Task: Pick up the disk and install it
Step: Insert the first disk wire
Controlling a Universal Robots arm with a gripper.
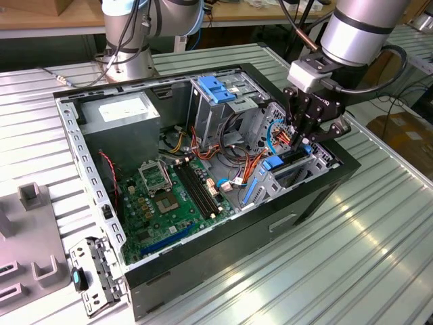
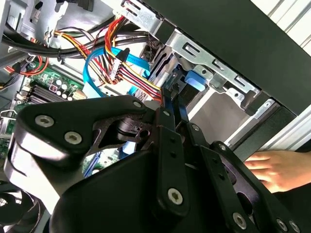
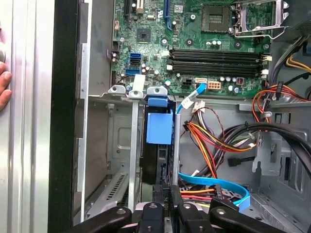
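The disk [image 3: 156, 155] stands on edge in the metal bay [image 3: 132, 145] at the front corner of the open computer case [image 1: 237, 250]. Its blue plastic rail [image 3: 159, 127] faces the first wrist camera. My gripper [image 1: 302, 139] reaches down into that bay from above and is shut on the disk's near edge. Both wrist views show the black fingers [image 3: 159, 194] pinched together on the thin blue-railed edge [image 2: 181, 108]. In the exterior view the disk [image 1: 292, 164] sits low between the bay's walls, mostly hidden by them.
Orange, yellow and blue cables [image 3: 214, 141] crowd the space beside the bay. A drive cage with a blue latch [image 1: 215, 88], a grey power-supply box [image 1: 122, 112] and the motherboard [image 1: 169, 196] fill the case. A person's hand [image 2: 272, 167] rests just outside the case wall.
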